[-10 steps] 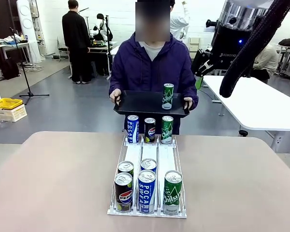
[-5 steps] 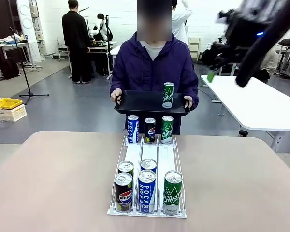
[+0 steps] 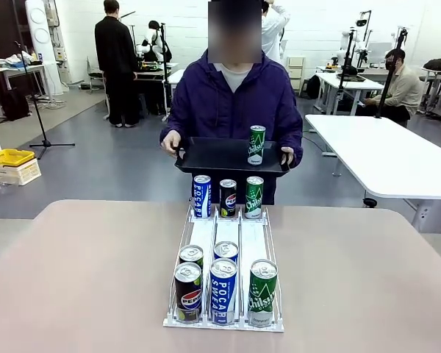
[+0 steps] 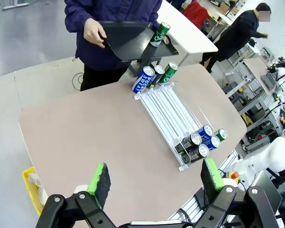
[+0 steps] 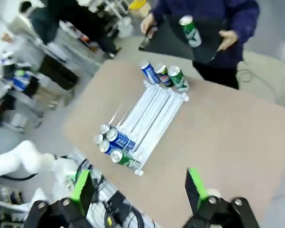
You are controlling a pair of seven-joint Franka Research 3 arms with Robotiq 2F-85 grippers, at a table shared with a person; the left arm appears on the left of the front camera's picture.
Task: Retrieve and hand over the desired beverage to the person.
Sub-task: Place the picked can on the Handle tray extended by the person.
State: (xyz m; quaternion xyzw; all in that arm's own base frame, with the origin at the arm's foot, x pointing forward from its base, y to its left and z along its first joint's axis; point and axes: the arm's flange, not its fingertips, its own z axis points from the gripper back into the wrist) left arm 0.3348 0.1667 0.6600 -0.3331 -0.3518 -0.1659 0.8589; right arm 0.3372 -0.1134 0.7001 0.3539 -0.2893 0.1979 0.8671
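Note:
The person in a dark purple hooded jacket stands at the table's far side, holding a black tray with a green Chilsung can upright on it. On the table a white wire rack holds several cans: Pocari Sweat, Pepsi and Chilsung at its far end, more at the near end. My left gripper hangs open high above the table, nothing between its green pads. High to the right of the rack, my right gripper is open and empty too. The tray and its can lie far from it.
A white table stands at the right behind the person, with a seated person beyond it. A yellow crate sits on the floor at the left. Bare tabletop lies on both sides of the rack.
My right arm, up at the top right of the front view a second ago, has swung up and out of that view. The person and the tray with its can have stayed put.

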